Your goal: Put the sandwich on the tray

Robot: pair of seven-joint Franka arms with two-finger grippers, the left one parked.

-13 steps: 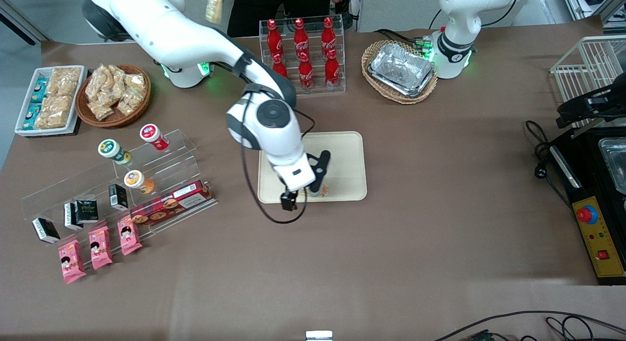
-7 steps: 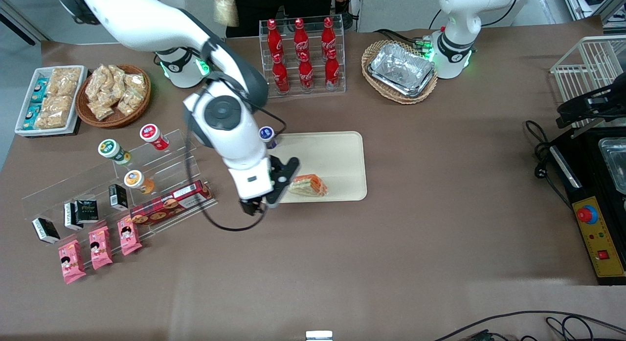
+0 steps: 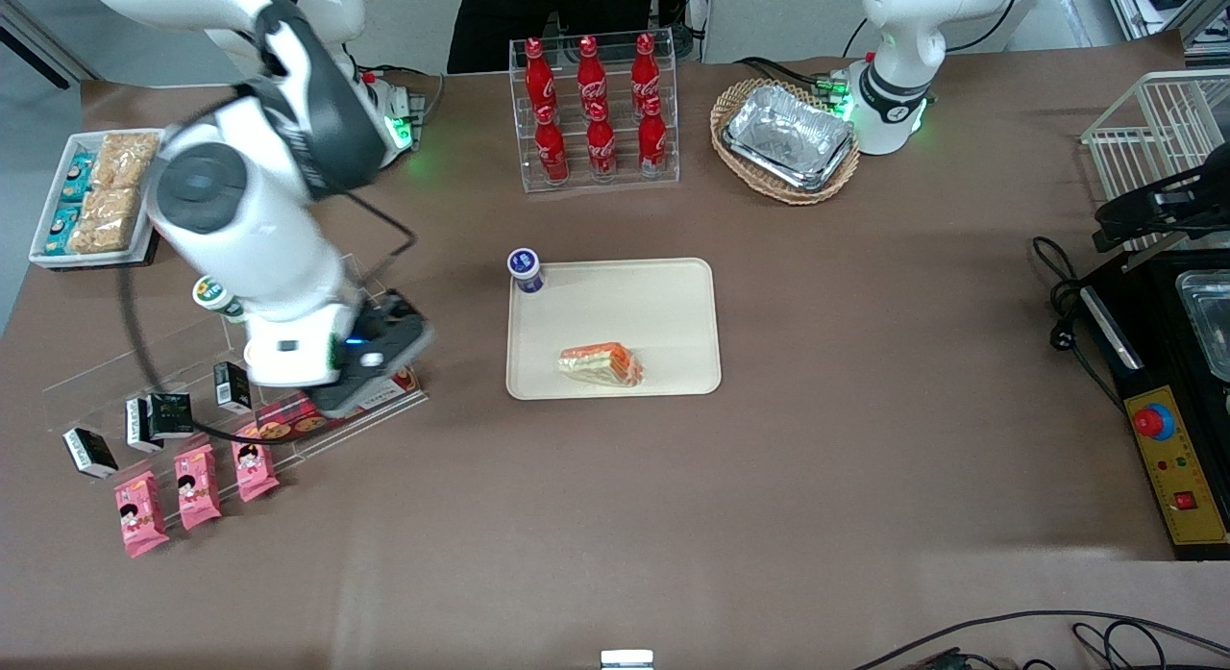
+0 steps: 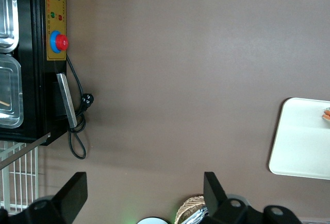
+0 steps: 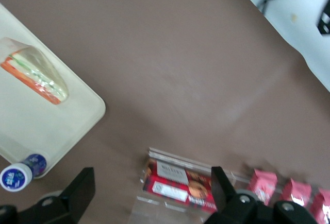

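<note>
The one clear-wrapped triangular sandwich [image 3: 600,363], judged light, squashy and slippery, best gripped across its bread faces, lies low on the single cream rectangular plastic tray [image 3: 673,295] at frame centre, while the right arm's gripper [image 5: 153,195], fingers spread wide and empty, hovers over the red biscuit box [image 5: 179,180].

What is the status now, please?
Gripper open, empty, above the cookie box. Sandwich lies on the tray. Nothing in the way.

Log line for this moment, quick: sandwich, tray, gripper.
sandwich: lying on tray, at its front-camera edge | tray: mid-table | gripper: open, empty, above the acrylic snack rack, apart from tray
</note>
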